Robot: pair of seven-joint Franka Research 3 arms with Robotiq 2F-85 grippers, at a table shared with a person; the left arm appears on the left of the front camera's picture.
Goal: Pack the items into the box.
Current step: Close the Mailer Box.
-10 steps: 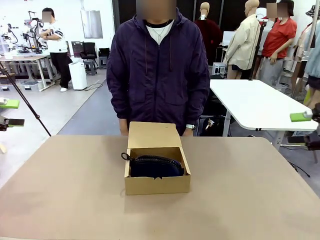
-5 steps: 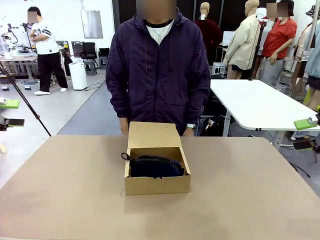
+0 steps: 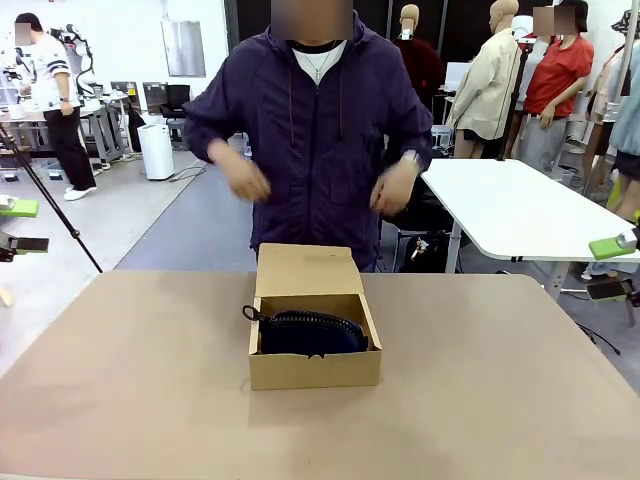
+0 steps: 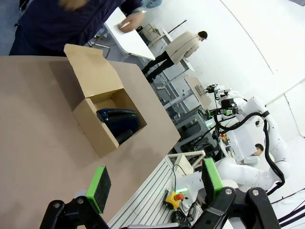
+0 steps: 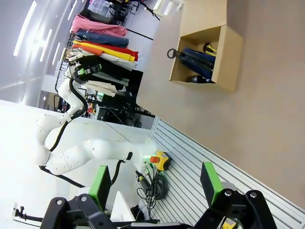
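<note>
**Two idle grippers, one filled box between them**

Both sets of fingers stand spread, with nothing between the green pads. The left gripper [image 3: 25, 225] is at the far left edge of the front view and the right gripper [image 3: 610, 268] at the far right edge. The box [image 3: 315, 370] sits at the centre of the frame, well apart from each and about midway, so neither arm is clearly nearer.

Its lid flap [image 3: 306, 270] stands open on the far side, the hinge running left to right across the picture. The navy zip pouch [image 3: 310, 333] lies inside with its long axis parallel to that hinge, and its loop [image 3: 250, 313] pokes over the left wall. In the right wrist view a yellow tip [image 5: 208, 47], probably the utility knife, shows beside the pouch.

One hand of the person [image 3: 243, 178] and the other hand [image 3: 393, 190] are up at chest height, above and behind the flap, nearer to it than either gripper. Closing the lid looks like what remains. The tan table [image 3: 500, 380] is flat and bare around the box, so both sides are free for an approach.
</note>
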